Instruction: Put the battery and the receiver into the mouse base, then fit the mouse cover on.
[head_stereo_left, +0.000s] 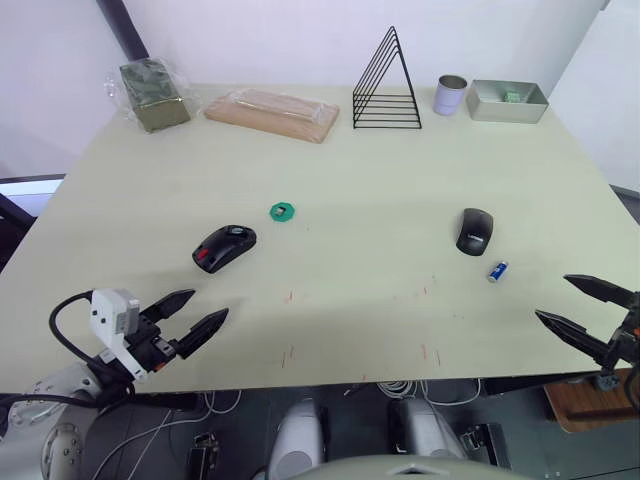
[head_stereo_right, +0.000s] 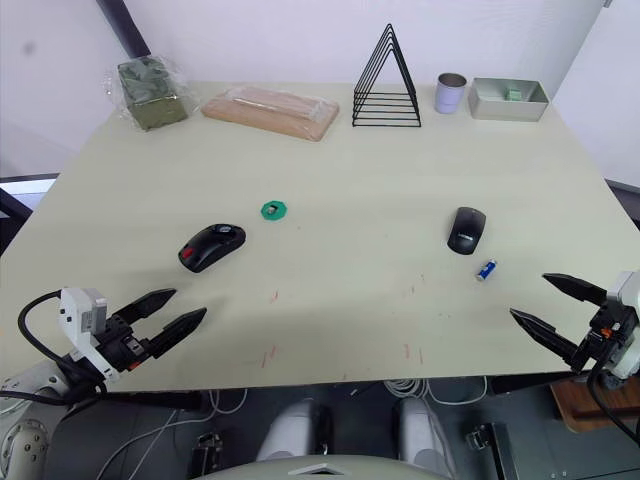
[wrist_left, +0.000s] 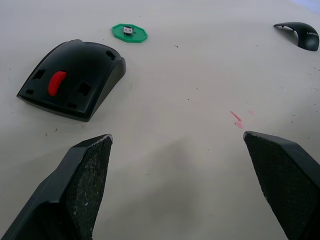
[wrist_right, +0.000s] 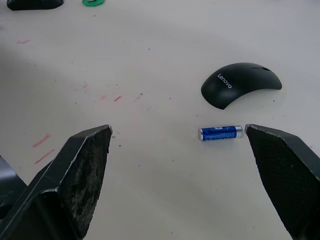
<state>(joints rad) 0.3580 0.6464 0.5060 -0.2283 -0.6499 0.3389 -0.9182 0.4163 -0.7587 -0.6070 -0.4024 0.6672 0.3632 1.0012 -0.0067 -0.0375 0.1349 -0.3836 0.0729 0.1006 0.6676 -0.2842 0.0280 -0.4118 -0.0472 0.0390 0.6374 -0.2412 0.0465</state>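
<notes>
Both end effectors gape empty. Ahead of the left end effector (head_stereo_left: 190, 321) lies the hollow black mouse base (head_stereo_left: 224, 247); ahead of the right end effector (head_stereo_left: 583, 305), the small cylindrical battery (head_stereo_left: 497, 271) beside the smooth curved mouse cover (head_stereo_left: 474, 231).

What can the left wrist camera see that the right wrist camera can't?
Left wrist view alone: the red patch inside the mouse base, and the small receiver lying on the green holder. Right wrist view alone: the blue battery, lying apart from the mouse cover. Both: the cover, base, green holder and table, past an open hand.
</notes>
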